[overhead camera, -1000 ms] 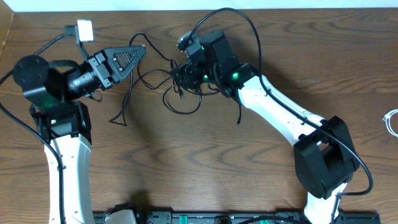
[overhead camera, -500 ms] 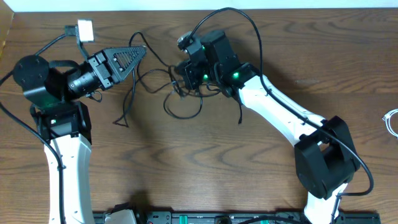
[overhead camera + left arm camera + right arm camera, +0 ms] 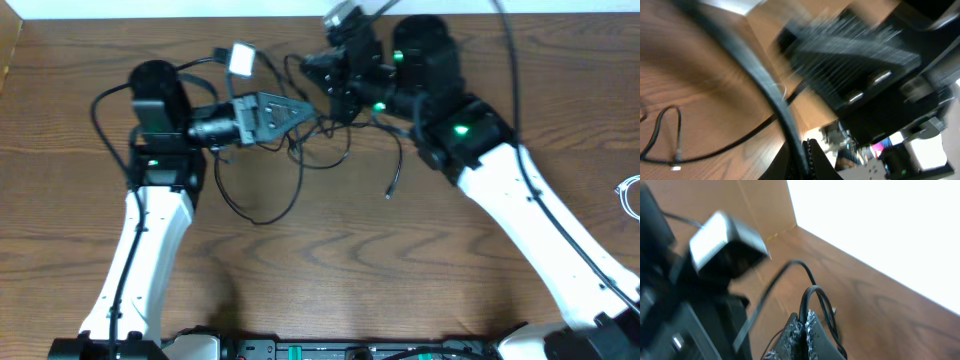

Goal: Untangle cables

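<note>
While the left gripper (image 3: pixel 807 157) and right gripper (image 3: pixel 805 325) each pinch the black cable (image 3: pixel 258 221), looped at upper centre, part them slowly, watching for snags; the white cable (image 3: pixel 630 195) lies at the right edge.

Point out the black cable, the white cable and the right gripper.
black cable (image 3: pixel 260 221), overhead view, bottom of its loose loop.
white cable (image 3: pixel 626 186), overhead view, curl at far right.
right gripper (image 3: pixel 803 323), right wrist view, between its fingertips.
</note>
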`<state>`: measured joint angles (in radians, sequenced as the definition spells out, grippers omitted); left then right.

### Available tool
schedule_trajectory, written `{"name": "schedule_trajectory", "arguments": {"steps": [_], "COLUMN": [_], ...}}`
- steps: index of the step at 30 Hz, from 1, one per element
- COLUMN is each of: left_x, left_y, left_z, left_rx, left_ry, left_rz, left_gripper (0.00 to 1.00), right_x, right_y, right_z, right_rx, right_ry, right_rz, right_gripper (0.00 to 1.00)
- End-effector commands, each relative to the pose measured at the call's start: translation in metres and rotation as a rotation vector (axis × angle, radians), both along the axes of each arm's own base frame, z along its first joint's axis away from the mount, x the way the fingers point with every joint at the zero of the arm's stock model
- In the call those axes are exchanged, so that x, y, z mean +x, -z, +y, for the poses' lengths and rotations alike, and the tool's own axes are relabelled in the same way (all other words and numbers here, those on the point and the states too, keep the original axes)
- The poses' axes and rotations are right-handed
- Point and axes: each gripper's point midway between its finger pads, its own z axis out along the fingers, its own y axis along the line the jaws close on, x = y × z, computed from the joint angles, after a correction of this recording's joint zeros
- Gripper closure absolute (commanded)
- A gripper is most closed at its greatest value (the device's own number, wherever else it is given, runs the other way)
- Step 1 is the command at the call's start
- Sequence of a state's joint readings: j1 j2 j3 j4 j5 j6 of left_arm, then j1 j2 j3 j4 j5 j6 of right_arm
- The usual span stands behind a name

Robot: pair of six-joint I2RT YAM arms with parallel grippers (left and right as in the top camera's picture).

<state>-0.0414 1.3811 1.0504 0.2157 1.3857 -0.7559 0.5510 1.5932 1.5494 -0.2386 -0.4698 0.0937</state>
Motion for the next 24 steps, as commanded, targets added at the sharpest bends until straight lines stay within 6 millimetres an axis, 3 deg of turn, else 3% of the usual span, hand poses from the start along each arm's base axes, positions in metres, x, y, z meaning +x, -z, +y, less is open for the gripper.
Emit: {"name": "schedule_trajectory", "arguments": {"steps": [1, 7, 11, 14, 20, 24], "left_x": [-0.010, -0.012, 0.001, 0.014, 0.036, 0.036], "left_y": [0.004, 0.006, 0.016, 0.036, 0.103, 0.125], "left_z": [-0.019, -0.023, -0.020, -0.015, 0.018, 0.032], "left_rx": [0.010, 0.012, 0.049, 0.122, 0.405, 0.515], "left_ry": [0.076, 0.089, 0.013, -0.080, -0.331, -0.387], "left_rz": [-0.064, -0.071, -0.071, -0.048, 0.086, 0.119], "left_gripper": [0.92, 0.92, 0.92, 0.92, 0.92, 0.92], "right_x": [0.004, 0.014, 0.005, 0.007, 0.026, 0.009], "right_y": [-0.013, 0.001, 0.000, 0.001, 0.008, 0.013], "right_z": [-0.014, -0.029, -0.021, -0.023, -0.045, -0.034], "right_rx": [-0.008, -0.060, -0.045, -0.048, -0.073, -0.043], "right_ry": [0.063, 0.151, 0.084, 0.095, 0.233, 0.128], "right_rz": [-0.037, -0.001, 0.013, 0.013, 0.035, 0.109], "right_gripper": [0.99, 0.99, 0.99, 0.99, 0.99, 0.99]}}
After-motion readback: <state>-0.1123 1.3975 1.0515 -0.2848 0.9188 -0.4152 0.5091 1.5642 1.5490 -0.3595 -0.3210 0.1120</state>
